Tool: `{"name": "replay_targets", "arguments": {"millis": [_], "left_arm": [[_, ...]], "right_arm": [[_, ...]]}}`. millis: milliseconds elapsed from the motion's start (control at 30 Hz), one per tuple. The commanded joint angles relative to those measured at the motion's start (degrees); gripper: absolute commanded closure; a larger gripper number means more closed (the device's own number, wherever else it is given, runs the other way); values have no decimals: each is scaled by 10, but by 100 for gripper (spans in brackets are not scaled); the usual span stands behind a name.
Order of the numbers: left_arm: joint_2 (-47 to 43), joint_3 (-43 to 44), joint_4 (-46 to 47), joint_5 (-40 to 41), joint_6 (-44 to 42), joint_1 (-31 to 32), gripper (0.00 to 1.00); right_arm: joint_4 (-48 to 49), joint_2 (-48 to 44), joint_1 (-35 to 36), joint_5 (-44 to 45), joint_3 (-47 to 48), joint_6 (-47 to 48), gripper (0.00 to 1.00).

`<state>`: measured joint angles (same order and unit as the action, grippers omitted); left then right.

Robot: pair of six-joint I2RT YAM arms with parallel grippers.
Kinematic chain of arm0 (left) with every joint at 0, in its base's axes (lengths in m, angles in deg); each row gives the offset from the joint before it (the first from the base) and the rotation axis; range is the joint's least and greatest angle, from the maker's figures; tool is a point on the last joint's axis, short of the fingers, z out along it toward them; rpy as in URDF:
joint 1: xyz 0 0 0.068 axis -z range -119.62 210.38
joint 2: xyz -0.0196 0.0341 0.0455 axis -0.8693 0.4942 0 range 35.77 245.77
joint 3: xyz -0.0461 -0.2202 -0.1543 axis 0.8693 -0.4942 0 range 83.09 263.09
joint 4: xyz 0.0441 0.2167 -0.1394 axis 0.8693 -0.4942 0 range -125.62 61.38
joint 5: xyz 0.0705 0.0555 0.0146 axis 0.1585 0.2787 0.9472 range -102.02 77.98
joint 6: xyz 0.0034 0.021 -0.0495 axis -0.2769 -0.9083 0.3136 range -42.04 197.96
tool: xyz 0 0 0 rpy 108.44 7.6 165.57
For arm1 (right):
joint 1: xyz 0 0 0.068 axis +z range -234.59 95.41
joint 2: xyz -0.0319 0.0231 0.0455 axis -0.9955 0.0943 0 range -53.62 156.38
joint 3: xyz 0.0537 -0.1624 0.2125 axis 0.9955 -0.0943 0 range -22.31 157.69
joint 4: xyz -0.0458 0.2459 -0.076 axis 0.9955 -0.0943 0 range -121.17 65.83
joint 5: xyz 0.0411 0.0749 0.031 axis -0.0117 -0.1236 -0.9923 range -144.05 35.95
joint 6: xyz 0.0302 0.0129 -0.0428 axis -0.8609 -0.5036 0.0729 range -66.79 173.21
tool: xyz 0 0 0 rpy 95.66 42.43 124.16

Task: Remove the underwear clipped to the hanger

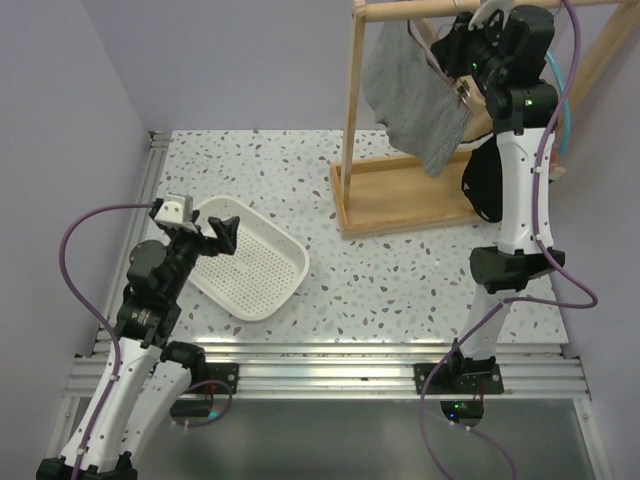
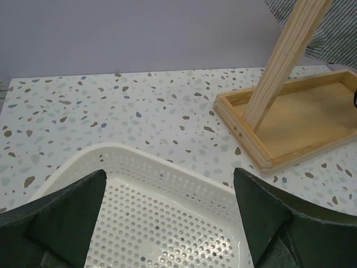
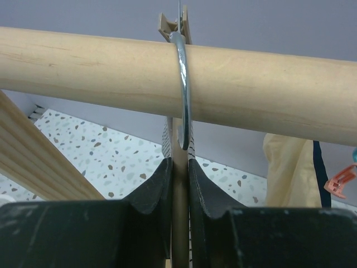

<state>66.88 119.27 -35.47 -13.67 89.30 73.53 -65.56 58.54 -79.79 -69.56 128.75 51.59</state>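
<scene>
The grey striped underwear [image 1: 415, 95] hangs from a hanger on the wooden rail [image 3: 83, 67]; its metal hook [image 3: 183, 84] loops over the rail. My right gripper [image 3: 179, 167] is up at the rail [image 1: 465, 45], shut on the hanger's wooden piece with the striped cloth [image 3: 165, 139] pinched against it. A beige underwear [image 3: 287, 167] hangs to the right, with a black strip [image 3: 318, 167] beside it. Black underwear [image 1: 482, 185] shows behind the right arm. My left gripper [image 2: 169, 184] is open and holds nothing, well above the white basket [image 2: 167, 162].
The white perforated basket [image 1: 270, 290] sits at the left of the speckled table. The wooden rack's tray base [image 1: 400, 200] and upright post [image 2: 279, 61] stand at the back right. An orange clip [image 3: 341, 181] hangs at the far right.
</scene>
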Motion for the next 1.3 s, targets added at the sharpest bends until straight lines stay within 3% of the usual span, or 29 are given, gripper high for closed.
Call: {"name": "replay_targets", "arguments": {"millis": [0, 433, 900, 1267], "left_arm": [[-4, 3, 20, 3, -8, -5, 0], [-4, 1, 20, 5, -8, -7, 0], [-4, 1, 20, 5, -10, -7, 0], [-4, 0, 22, 2, -10, -7, 0]], "right_arm": [[27, -18, -1, -18, 7, -12, 100], [39, -35, -8, -18, 54, -12, 100], [21, -94, -8, -45, -3, 14, 100], [18, -156, -8, -53, -112, 53, 100]]}}
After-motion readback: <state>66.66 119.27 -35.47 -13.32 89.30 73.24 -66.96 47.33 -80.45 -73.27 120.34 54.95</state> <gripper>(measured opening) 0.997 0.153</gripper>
